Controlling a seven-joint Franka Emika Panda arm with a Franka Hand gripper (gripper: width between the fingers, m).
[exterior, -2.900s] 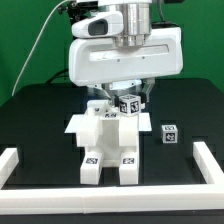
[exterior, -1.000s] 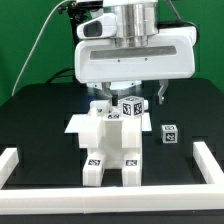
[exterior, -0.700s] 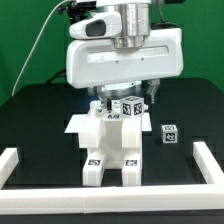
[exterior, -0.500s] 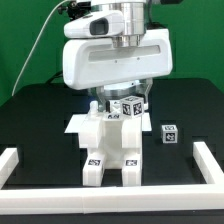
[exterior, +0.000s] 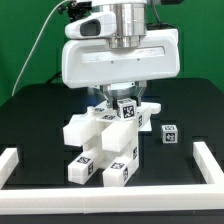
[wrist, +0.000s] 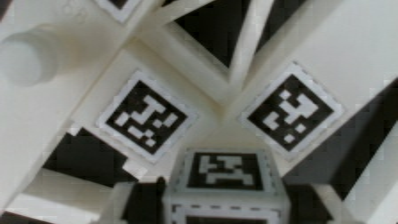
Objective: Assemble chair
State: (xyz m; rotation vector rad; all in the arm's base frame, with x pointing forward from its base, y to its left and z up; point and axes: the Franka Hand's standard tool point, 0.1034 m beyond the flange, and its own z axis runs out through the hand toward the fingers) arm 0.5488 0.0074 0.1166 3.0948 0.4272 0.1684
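The chair [exterior: 100, 140] is a joined white structure of slabs and bars with square tags. It lies on the black table, turned so its two tagged bar ends point to the near left of the exterior view. My gripper [exterior: 123, 100] hangs under the big white hand at the chair's far end, beside a tagged block [exterior: 128, 110]. In the wrist view that tagged block [wrist: 226, 172] sits between my dark fingers [wrist: 150, 197], which press its two sides. Two more tagged faces [wrist: 148, 112] spread out beyond it. The grip shows in the exterior view.
A small loose tagged cube [exterior: 169, 134] rests on the table to the exterior view's right of the chair. A white rail [exterior: 206, 166] edges the black table at both near corners. Cables run up behind the arm.
The hand has moved a little sideways and its jaws have narrowed onto the chair's tagged block. The chair has swung, its near bar ends moving to the exterior view's left.
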